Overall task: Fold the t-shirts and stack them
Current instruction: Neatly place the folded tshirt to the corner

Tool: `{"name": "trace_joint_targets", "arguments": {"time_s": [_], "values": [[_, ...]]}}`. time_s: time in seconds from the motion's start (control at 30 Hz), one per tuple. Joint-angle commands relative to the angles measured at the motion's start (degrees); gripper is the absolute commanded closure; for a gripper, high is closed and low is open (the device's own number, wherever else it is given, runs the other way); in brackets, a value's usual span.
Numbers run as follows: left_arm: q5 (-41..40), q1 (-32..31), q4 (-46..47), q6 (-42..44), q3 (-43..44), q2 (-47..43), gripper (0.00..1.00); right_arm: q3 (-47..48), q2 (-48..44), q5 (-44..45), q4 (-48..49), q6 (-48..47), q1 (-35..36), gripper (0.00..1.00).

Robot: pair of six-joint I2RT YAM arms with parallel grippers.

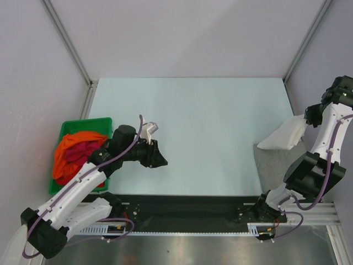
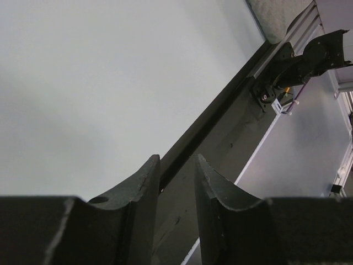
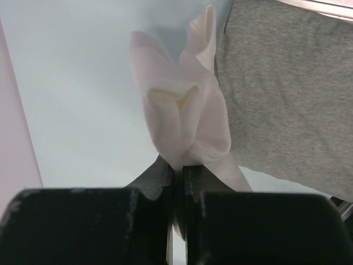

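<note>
Pale-blue bench (image 1: 209,121), grey t-shirt (image 1: 273,168) flat at its right edge, probably as stack base; green bin (image 1: 88,121) at left, holding orange t-shirt (image 1: 74,141) and dark red t-shirt (image 1: 77,154) heaped, awaiting turns; white t-shirt (image 1: 284,135) bunched, dangling by the grey, pinched tight in right gripper (image 3: 176,168); left gripper (image 2: 176,165) barely parted, empty, over the bench.

I see a green bin (image 1: 83,122) off to the left of the left gripper (image 1: 163,161), at the table's edge. The pale blue table (image 1: 215,127) lies under that gripper and stretches ahead of it. A black rail (image 1: 187,212) runs just nearer than it, then a metal sheet (image 1: 193,251). White walls (image 1: 182,33) stand far beyond.
</note>
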Motion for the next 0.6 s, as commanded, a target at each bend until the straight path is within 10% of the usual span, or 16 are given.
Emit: {"name": "trace_joint_targets", "arguments": {"time_s": [0.0, 0.57], "values": [[2.5, 0.6, 2.5, 0.4, -0.6, 0.0, 0.64, -1.1, -3.1, -1.8, -0.7, -1.7, -1.7, 1.00], [4.8, 1.3, 3.1, 0.5, -1.3, -0.3, 0.64, -23.6, -15.2, 2.3, -0.2, -7.7, -12.6, 1.00]]}}
